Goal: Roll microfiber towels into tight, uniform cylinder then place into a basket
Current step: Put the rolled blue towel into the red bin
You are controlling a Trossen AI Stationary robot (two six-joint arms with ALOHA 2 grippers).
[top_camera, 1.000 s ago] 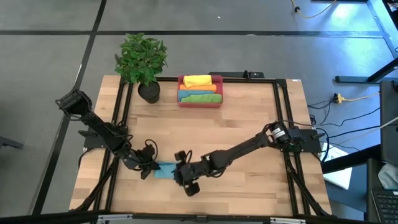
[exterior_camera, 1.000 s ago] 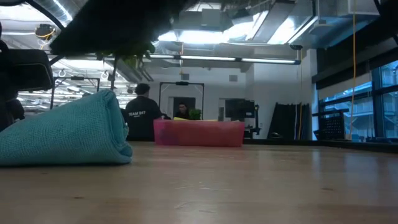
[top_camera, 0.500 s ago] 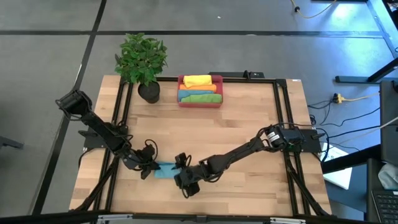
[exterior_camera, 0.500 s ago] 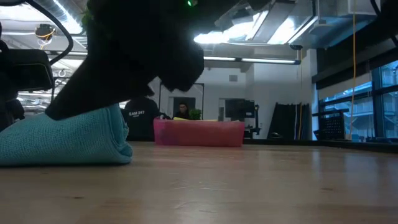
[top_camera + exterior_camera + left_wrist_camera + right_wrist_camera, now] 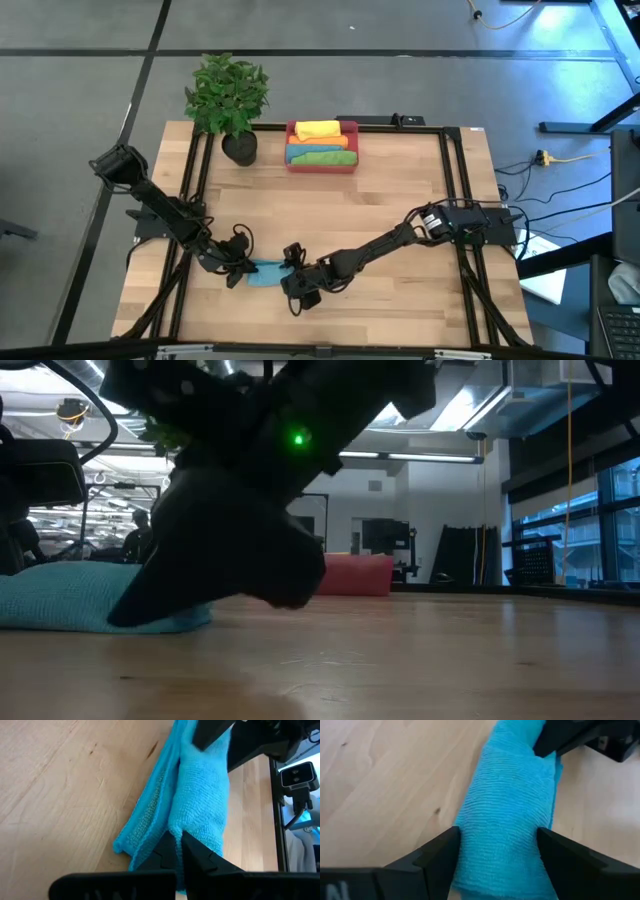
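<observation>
The teal towel lies rolled into a short bundle near the front edge of the table, left of its middle. The left gripper sits at one end of it with fingers clenched together, pressing into or pinching a fold; whether cloth is truly caught between them is hard to tell. The right gripper is at the other end, fingers spread wide and straddling the roll without squeezing it.

The cloth looks light, soft and floppy, with a ribbed weave that should give good friction but no stiffness, so the roll will likely loosen or sag if lifted from one end. The safest hold is probably across the middle of its thickness, pinching all layers at once, loose edge included.

The basket stands at the back edge beside a potted plant, well apart from the grippers, with yellow, orange and green rolls inside; a blue one may show at its left, but that is too small to be sure.

In the low view the right arm blocks part of the towel and half the basket. The loose edge of the roll is not clearly visible in any view.
</observation>
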